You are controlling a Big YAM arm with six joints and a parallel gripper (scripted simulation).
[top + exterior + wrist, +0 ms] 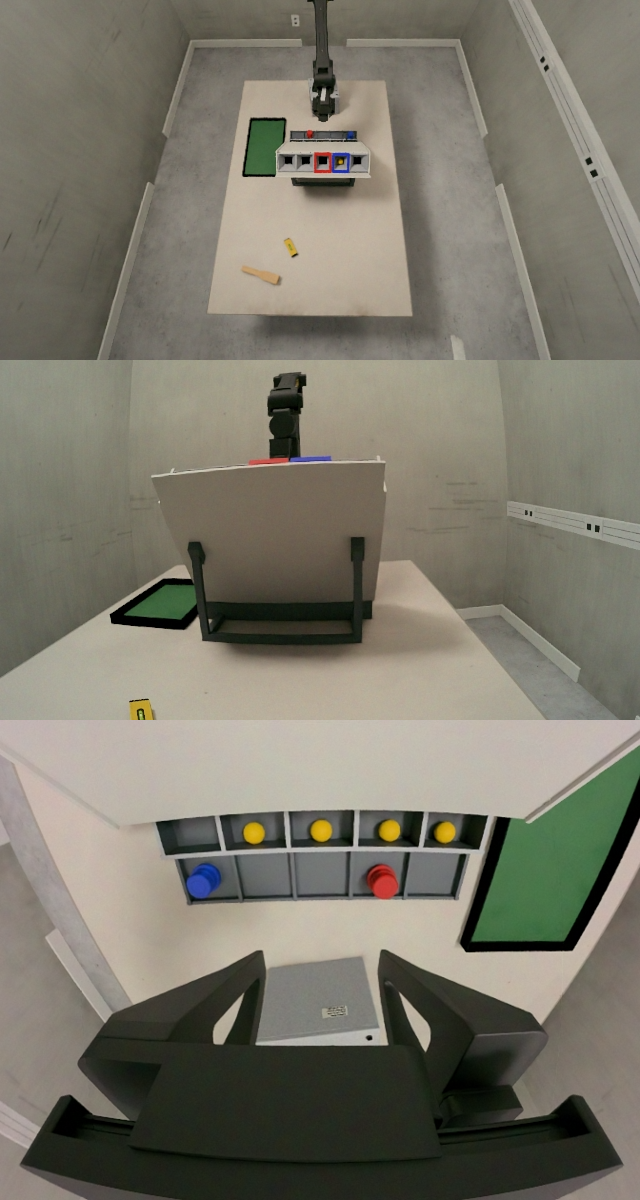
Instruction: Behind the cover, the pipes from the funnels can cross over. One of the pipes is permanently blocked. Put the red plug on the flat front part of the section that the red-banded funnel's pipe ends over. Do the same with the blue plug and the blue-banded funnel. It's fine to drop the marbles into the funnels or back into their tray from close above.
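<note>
In the wrist view the sectioned tray shows a back row of cells and flat front parts. The blue plug (203, 880) stands on the front part of the leftmost section, whose back cell is empty. The red plug (383, 880) stands on the front part of the fourth section from the left. Several yellow marbles (321, 830) lie in the other back cells. My gripper (321, 960) is open and empty, above the table behind the tray. From above, the red-banded funnel (322, 162) looks empty. The blue-banded funnel (341, 162) holds a yellow marble. The cover (272, 530) hides the pipes.
A green marble tray (264, 146) with a black rim lies beside the funnel stand and holds no marbles. The arm's grey base box (317, 1001) is under my fingers. A yellow block (290, 247) and a wooden spatula (260, 274) lie near the table's front.
</note>
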